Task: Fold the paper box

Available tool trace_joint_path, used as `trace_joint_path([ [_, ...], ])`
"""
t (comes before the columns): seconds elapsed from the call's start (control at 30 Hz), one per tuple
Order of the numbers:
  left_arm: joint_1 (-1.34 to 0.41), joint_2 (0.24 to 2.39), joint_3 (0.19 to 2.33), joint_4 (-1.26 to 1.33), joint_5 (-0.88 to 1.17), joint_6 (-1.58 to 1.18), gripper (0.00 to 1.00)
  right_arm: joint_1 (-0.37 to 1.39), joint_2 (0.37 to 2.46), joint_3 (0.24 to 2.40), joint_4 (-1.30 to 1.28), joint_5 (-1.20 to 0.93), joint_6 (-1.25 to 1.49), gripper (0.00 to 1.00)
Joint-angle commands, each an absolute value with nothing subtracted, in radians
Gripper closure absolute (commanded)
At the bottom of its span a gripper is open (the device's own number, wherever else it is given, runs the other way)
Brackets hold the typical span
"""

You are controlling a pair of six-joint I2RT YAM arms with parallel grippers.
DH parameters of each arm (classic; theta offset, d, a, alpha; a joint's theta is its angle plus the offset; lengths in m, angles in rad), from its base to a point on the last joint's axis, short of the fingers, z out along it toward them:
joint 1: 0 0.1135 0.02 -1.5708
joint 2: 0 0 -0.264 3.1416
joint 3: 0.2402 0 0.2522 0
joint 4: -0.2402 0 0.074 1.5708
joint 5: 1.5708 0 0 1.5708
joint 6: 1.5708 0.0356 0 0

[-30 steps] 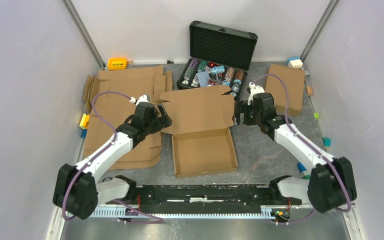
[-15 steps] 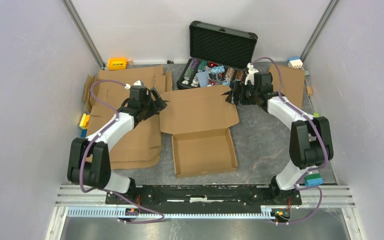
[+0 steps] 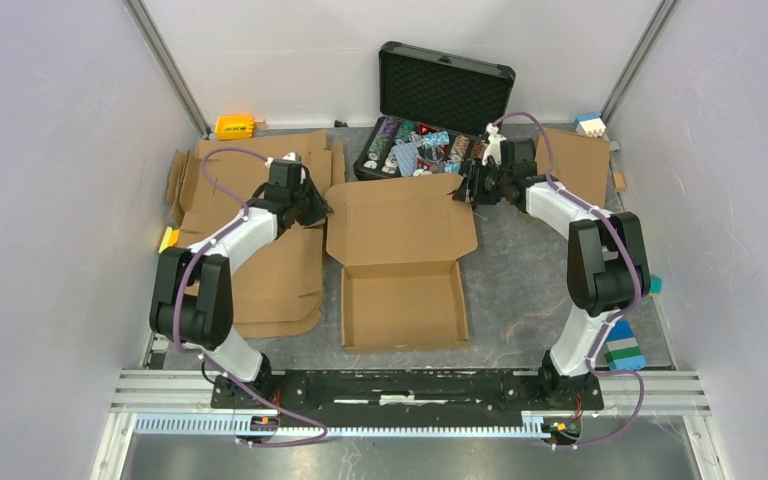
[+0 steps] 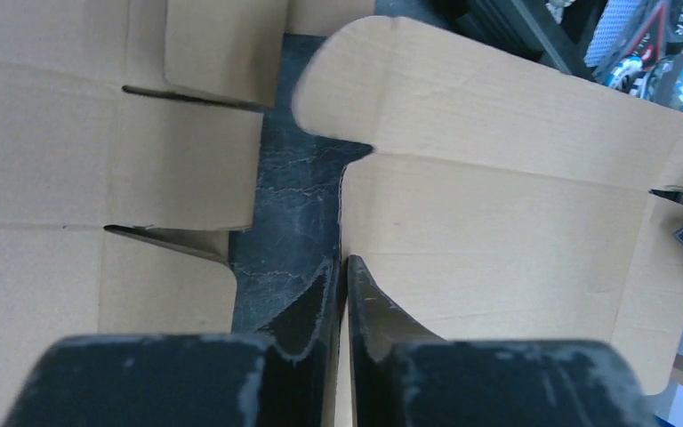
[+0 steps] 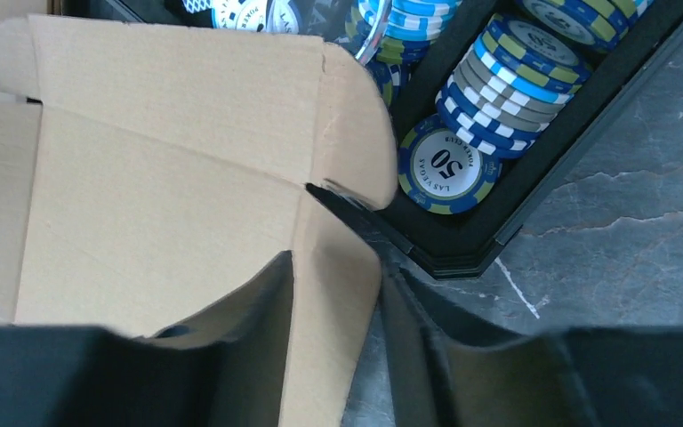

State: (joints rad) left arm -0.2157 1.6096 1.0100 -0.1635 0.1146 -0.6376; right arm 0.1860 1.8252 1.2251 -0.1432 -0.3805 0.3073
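The paper box [image 3: 400, 305] lies open in the middle of the table, its tray near me and its flat lid [image 3: 400, 220] behind it. My left gripper [image 3: 322, 212] is at the lid's left edge. In the left wrist view this gripper [image 4: 345, 262] is shut on the thin cardboard edge of the box [image 4: 498, 205]. My right gripper [image 3: 467, 188] is at the lid's rear right corner. In the right wrist view it [image 5: 336, 267] straddles the lid's small side flap [image 5: 342, 294], jaws still apart, with a gap beside the right finger [image 5: 400, 311].
A black case [image 3: 430, 130] with poker chips [image 5: 449, 165] stands open just behind the lid, touching distance from my right gripper. Flat cardboard sheets [image 3: 250, 200] lie left, another sheet [image 3: 575, 170] right. A yellow item [image 3: 233, 126] and coloured blocks [image 3: 590, 124] sit by the walls.
Both arms have reached further back, to the lid's far corners. The left jaws have gone from wide open to shut on the lid's edge. The right jaws have narrowed around the side flap.
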Motion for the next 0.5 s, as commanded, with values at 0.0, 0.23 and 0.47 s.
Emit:
trace_joint_path([
  [0.0,-0.235,1.596,1.078,-0.179,0.112,-0.565,0.93,0.198,1.819,1.274,-0.128,-0.427,0.307,0.64],
  [0.23,-0.321,1.502,1.081,-0.19,-0.02,-0.503,0.98,0.25,1.762,1.305,-0.145,-0.367,0.278,0.98],
  [0.47,-0.445,1.354,1.007,-0.073,-0.245,-0.409,0.98,0.311,1.628,1.258,-0.086,-0.196,0.214,0.94],
])
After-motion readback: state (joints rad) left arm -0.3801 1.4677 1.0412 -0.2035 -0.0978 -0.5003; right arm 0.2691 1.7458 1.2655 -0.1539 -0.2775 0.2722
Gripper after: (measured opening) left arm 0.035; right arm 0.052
